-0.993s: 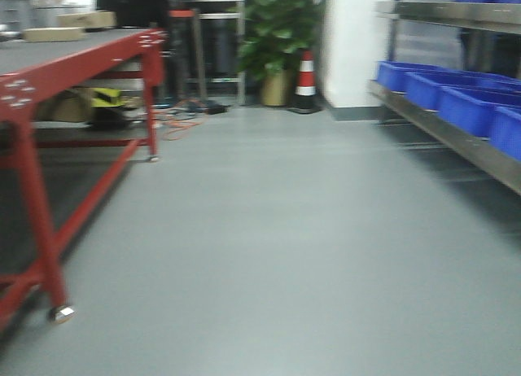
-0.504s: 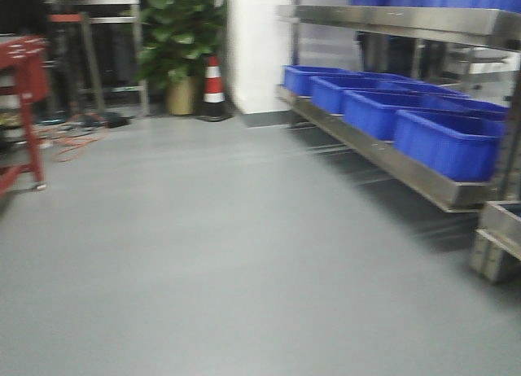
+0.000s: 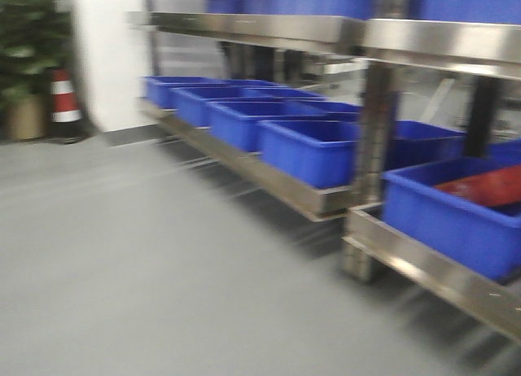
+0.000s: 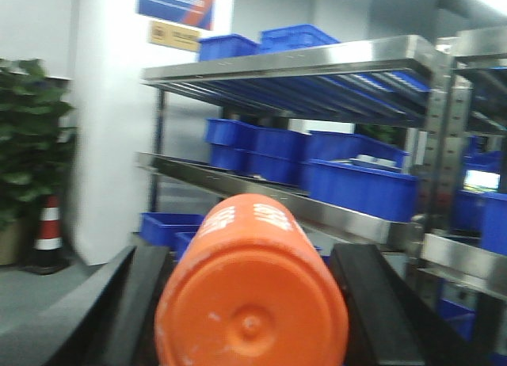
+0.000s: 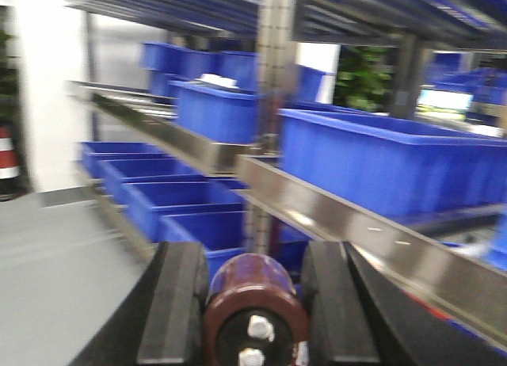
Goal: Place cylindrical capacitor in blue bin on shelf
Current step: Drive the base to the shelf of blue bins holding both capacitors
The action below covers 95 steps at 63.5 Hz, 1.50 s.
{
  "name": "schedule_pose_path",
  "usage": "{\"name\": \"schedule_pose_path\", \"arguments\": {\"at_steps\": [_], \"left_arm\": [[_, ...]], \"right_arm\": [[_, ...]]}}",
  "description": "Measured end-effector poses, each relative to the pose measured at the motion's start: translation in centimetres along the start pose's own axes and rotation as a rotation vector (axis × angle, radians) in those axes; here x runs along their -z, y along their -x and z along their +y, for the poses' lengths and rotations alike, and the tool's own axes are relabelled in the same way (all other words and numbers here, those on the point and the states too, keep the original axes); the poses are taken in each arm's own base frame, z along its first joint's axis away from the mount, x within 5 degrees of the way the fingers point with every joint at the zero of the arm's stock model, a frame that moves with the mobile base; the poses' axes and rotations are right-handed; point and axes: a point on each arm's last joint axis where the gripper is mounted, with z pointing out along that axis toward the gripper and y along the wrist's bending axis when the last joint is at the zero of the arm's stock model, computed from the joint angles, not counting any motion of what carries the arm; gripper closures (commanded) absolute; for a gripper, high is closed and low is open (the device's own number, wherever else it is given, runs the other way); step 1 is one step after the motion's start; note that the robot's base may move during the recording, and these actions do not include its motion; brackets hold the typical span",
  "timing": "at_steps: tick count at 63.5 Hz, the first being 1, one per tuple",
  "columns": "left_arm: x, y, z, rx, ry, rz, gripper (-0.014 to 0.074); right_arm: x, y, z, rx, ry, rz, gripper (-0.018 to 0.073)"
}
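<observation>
Shelf (image 3: 309, 198), swung further into front view, so approach judged nearly done; blue bin (image 3: 313, 152) sat on its lower tier; orange cylinder (image 4: 252, 295) was gripped by left fingers (image 4: 368, 303); cylindrical capacitor (image 5: 255, 303) was gripped by right fingers (image 5: 178, 299).

Motion smear softens the whole front view. At 3 o'clock the nearest blue bin (image 3: 444, 225) runs off the right edge, and the red shape (image 3: 488, 185) inside it, perhaps flat, is too smeared to name. At 9 o'clock the plant (image 3: 20, 34) is cut by the left edge, and the cone (image 3: 63, 99) beside it is fuzzy. The shelf (image 3: 309, 198) leaves the frame toward 4 o'clock. In the left wrist view the orange cylinder (image 4: 253, 303) and the left fingers (image 4: 131, 310) are cropped at 6 o'clock. Its white print (image 4: 253, 218) and the wall signs (image 4: 176, 5) at 12 o'clock are unreadable. In the right wrist view the dark red capacitor (image 5: 257, 310) and the right fingers (image 5: 176, 303) are cropped at 6 o'clock.
</observation>
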Motion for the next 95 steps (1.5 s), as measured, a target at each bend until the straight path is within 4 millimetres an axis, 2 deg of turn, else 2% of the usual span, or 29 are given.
{"name": "schedule_pose_path", "arguments": {"at_steps": [95], "left_arm": [[0.0,0.0,0.0,0.0,0.0,0.0,0.0708]], "right_arm": [[0.0,0.0,0.0,0.0,0.0,0.0,0.0727]]}}
